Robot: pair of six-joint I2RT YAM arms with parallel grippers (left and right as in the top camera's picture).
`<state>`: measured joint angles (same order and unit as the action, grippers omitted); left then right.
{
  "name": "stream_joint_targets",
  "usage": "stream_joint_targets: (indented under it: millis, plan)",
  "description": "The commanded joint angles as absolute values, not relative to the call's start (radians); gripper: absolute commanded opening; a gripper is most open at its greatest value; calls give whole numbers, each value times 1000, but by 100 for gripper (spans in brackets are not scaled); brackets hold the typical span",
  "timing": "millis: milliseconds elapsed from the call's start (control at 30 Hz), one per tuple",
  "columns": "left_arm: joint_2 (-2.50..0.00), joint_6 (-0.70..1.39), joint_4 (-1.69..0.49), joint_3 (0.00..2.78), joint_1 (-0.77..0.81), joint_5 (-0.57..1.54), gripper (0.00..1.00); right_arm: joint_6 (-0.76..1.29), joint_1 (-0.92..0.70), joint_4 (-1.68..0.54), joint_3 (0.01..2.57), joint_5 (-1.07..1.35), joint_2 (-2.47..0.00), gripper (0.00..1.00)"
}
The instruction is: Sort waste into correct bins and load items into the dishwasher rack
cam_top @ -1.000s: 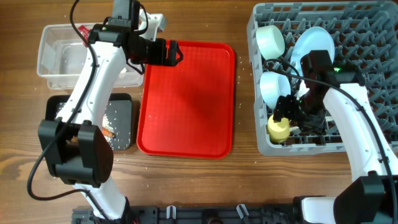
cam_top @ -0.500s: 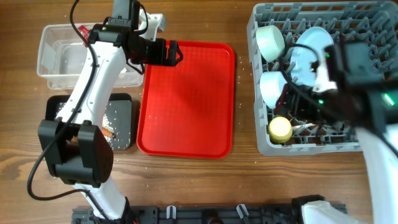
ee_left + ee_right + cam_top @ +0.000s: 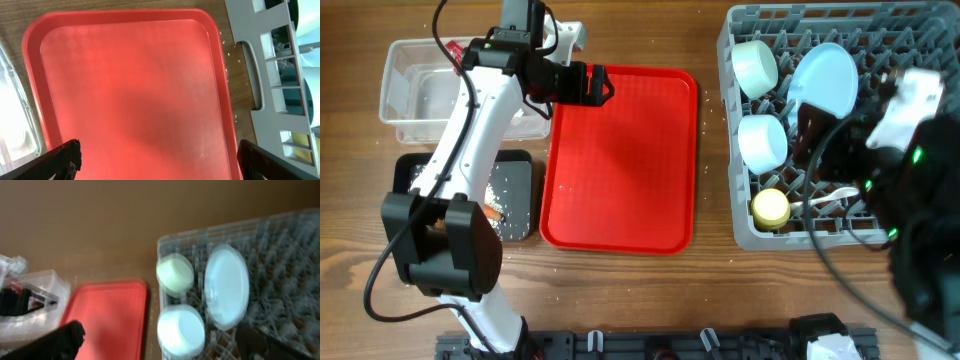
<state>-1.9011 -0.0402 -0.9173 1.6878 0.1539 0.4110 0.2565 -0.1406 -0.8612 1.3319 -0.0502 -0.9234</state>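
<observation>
Your left gripper (image 3: pixel 157 160) gaped empty over the red tray (image 3: pixel 130 75); your right gripper (image 3: pixel 160 342) gaped empty above the dishwasher rack (image 3: pixel 280 280).

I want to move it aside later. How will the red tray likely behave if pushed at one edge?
The red tray looks wide, flat and thin, so it is probably light, yet stiff enough to slide whole. It lies on the smooth wooden table, so an off-centre push may turn it. Rolling or tipping seems unlikely.
</observation>
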Motion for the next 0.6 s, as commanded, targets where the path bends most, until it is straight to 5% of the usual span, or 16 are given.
stream_joint_targets:
  millis: [0, 233, 567]
  plan:
    - [-1879, -45, -916, 1702, 149, 406, 100, 236, -104, -603, 977, -101, -734, 100]
    - [-1879, -45, -916, 1702, 149, 406, 100, 235, -78, -87, 351, -33, -361, 100]
    - [-1879, -45, -916, 1702, 149, 406, 100, 235, -78, 1, 10, -53, -36, 100]
